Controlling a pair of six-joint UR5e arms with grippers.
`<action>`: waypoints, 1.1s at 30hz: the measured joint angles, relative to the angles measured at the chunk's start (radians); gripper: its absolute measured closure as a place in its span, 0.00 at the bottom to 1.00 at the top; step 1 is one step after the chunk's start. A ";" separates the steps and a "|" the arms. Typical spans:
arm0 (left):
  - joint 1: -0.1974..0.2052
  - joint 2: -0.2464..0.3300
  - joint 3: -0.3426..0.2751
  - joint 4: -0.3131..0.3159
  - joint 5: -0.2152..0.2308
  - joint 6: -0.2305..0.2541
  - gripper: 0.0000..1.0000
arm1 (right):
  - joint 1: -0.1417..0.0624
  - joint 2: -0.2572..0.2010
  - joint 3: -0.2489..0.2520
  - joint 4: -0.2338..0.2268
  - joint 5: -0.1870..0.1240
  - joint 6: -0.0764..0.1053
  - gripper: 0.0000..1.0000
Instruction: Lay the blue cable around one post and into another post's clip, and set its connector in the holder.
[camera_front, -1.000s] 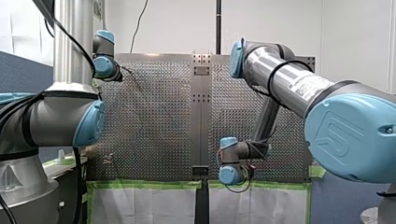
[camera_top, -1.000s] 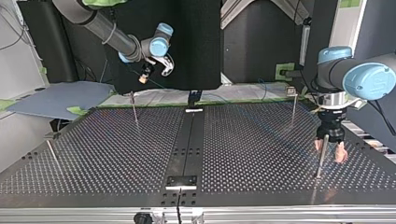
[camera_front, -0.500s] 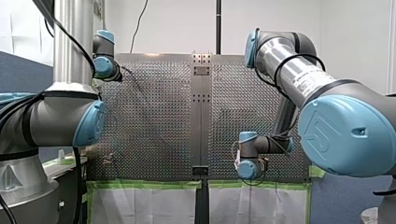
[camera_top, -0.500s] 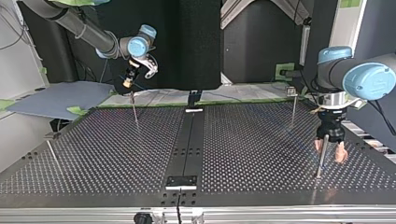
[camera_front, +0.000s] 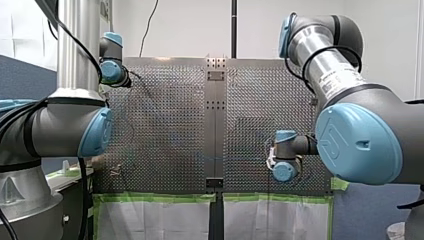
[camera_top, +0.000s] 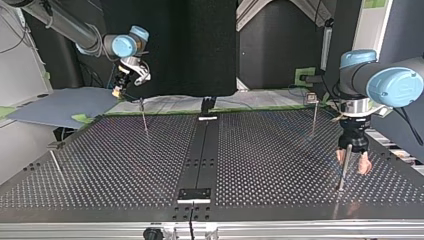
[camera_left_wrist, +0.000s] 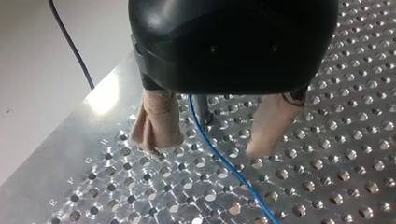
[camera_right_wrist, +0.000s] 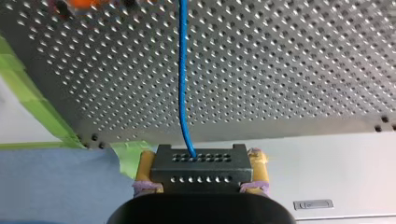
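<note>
In the right wrist view my right gripper (camera_right_wrist: 201, 181) is shut with its yellow pads on a black connector (camera_right_wrist: 201, 164). The blue cable (camera_right_wrist: 183, 70) runs from the connector straight ahead over the perforated table (camera_right_wrist: 289, 74). The top view shows this gripper (camera_top: 119, 91) raised above the table's far left part. My left gripper (camera_left_wrist: 208, 147) stands open low over the table, beige fingers (camera_left_wrist: 158, 122) on either side of a thin metal post (camera_left_wrist: 201, 108). The blue cable (camera_left_wrist: 223, 158) passes between those fingers beside the post. At the top view's right, the same gripper (camera_top: 354, 164) straddles that post (camera_top: 343, 170).
Three more thin posts stand on the table: one far left (camera_top: 144, 116), one far right (camera_top: 314, 114), one near the left edge (camera_top: 56, 166). A black strip with a plate (camera_top: 195, 194) runs down the middle. Green tape (camera_right_wrist: 25, 88) lines the table's edge.
My right arm has carried the connector toward the top view's left, which is to the right in the front view. My left arm has stayed in place.
</note>
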 joint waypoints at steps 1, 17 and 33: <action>-0.001 0.000 0.000 0.000 0.000 0.000 0.00 | -0.008 -0.002 0.008 -0.008 -0.008 -0.001 0.98; -0.015 0.000 0.000 -0.003 0.000 0.000 0.00 | -0.141 -0.003 0.141 -0.141 -0.141 -0.041 0.98; -0.027 0.001 0.000 -0.004 -0.003 -0.002 0.00 | -0.280 0.000 0.215 -0.199 -0.285 -0.034 0.98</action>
